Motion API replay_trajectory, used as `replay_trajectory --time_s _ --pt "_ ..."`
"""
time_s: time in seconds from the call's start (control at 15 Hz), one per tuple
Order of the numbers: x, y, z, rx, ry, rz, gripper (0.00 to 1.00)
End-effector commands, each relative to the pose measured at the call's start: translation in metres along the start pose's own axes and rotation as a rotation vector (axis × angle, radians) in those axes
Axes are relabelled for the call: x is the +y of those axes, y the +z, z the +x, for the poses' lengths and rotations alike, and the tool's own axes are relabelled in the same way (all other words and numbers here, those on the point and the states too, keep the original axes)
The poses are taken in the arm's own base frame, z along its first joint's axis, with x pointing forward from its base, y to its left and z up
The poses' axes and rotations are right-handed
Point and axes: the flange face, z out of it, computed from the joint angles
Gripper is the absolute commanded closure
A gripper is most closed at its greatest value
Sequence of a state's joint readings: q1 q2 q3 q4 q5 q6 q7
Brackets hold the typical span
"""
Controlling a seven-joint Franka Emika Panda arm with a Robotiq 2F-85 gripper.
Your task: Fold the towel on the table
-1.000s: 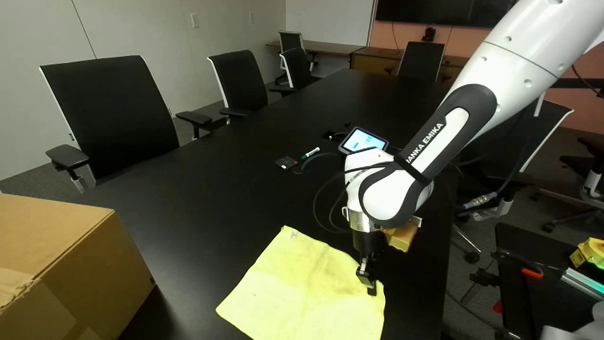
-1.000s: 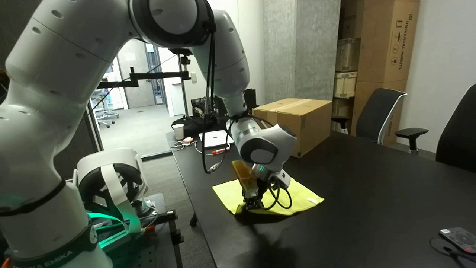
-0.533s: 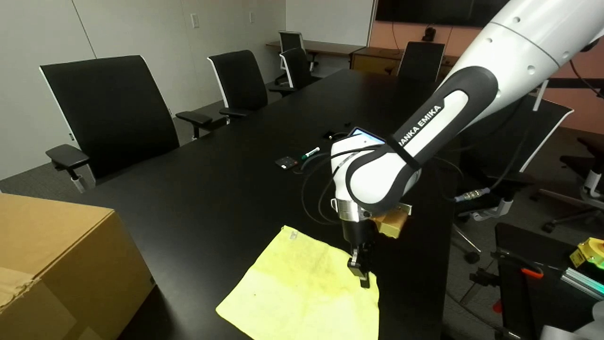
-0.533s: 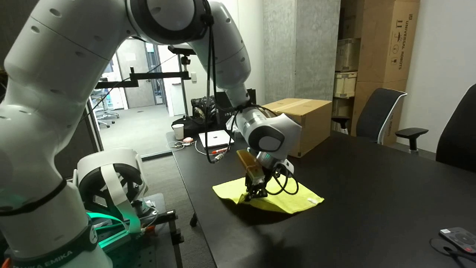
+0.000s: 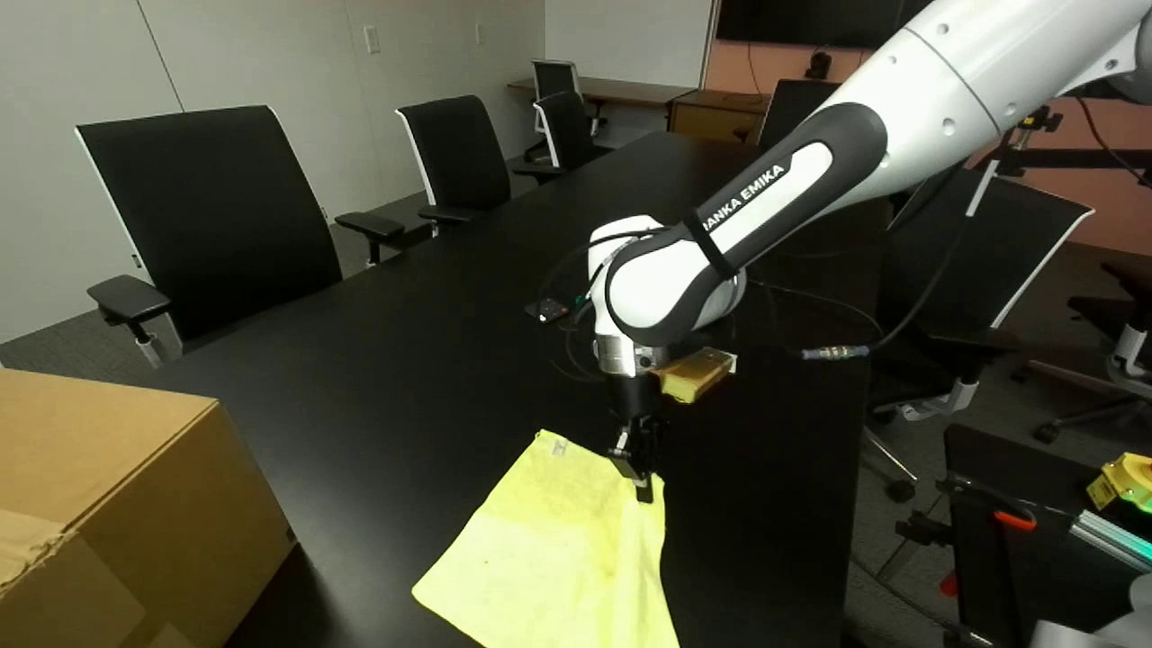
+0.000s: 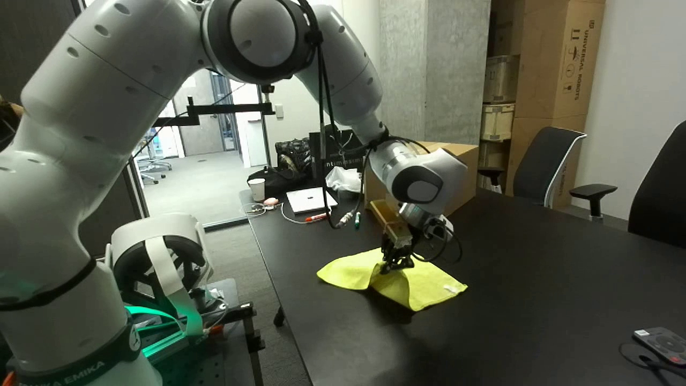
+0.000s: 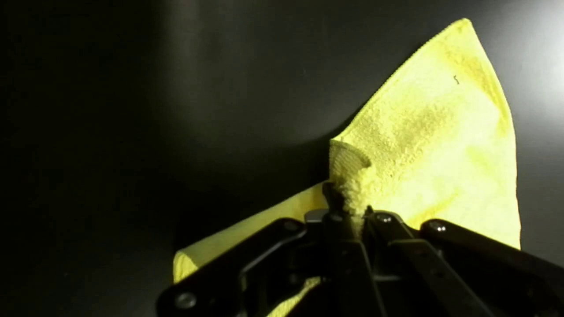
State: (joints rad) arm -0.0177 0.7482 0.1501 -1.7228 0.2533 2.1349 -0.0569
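The yellow towel (image 5: 549, 549) lies on the black table (image 5: 423, 387), mostly flat, with one edge pulled up into a raised fold. In an exterior view the towel (image 6: 429, 284) shows a ridge at the gripper and a shadow under its lifted edge. My gripper (image 5: 641, 490) points down at that edge; it also shows in an exterior view (image 6: 395, 266). In the wrist view the towel (image 7: 449, 145) is pinched and bunched between the fingertips (image 7: 350, 204), so the gripper is shut on it. Part of the towel is hidden behind the fingers.
A large cardboard box (image 5: 117, 513) stands on the table beside the towel; it also shows in an exterior view (image 6: 455, 177). A laptop (image 6: 310, 200), white cup (image 6: 257, 188), orange marker (image 6: 317, 217) and remote (image 6: 662, 343) lie on the table. Black chairs (image 5: 216, 207) line it.
The gripper has moved across the towel, dragging the gripped edge inward and lifting it a little. The towel's near side has drawn in and a raised fold has formed.
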Motion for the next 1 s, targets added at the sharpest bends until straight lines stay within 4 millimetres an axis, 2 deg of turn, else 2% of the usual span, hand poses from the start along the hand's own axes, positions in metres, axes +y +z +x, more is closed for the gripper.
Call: replay_trajectory --time_s 0.0,0.27,0.4,0.6,0.8,0.87,0.93 --pt "-0.008 -0.032 0.034 0.043 0.057 0.013 0.94" --pt "-0.022 -0.063 0.058 0.106 0.111 0.002 0.94" --pt "-0.029 -0.071 0.068 0.124 0.13 -0.002 0.94" --pt "-0.04 -0.07 0.082 0.144 0.164 -0.015 0.93" --pt "-0.038 -0.064 0.096 0.185 0.231 -0.038 0.92" --pt "-0.036 -0.065 0.099 0.199 0.261 -0.042 0.68" --pt "-0.034 -0.064 0.102 0.216 0.288 -0.044 0.67"
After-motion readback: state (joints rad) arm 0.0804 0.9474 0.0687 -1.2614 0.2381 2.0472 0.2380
